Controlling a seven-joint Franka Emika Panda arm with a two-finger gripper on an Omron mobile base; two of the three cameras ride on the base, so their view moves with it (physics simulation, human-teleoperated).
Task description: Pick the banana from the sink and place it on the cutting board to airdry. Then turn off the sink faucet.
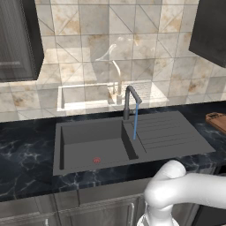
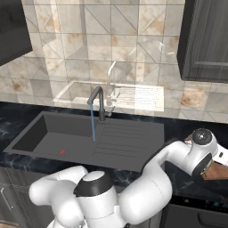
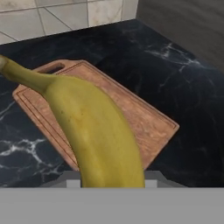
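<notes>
The yellow banana (image 3: 92, 127) runs up from the bottom of the hand view, close to the camera, its stem toward the upper left. My gripper (image 3: 111, 178) is shut on it, with the fingertips hidden behind the fruit. Below the banana the brown cutting board (image 3: 146, 120) lies on the black counter; the banana hangs above it without touching. A corner of the board (image 1: 217, 121) shows right of the dark grey sink (image 1: 88, 141). The dark faucet (image 1: 129, 100) still runs a thin blue stream (image 1: 135, 126) onto the ribbed drainboard (image 1: 170, 134).
The arm's wrist (image 2: 201, 153) reaches over the counter right of the sink (image 2: 44, 133), beside the board (image 2: 217, 171). A red drain ring (image 1: 96, 160) marks the basin floor. Dark wall cabinets (image 2: 207, 40) hang above. A dark panel (image 3: 188, 26) stands behind the board.
</notes>
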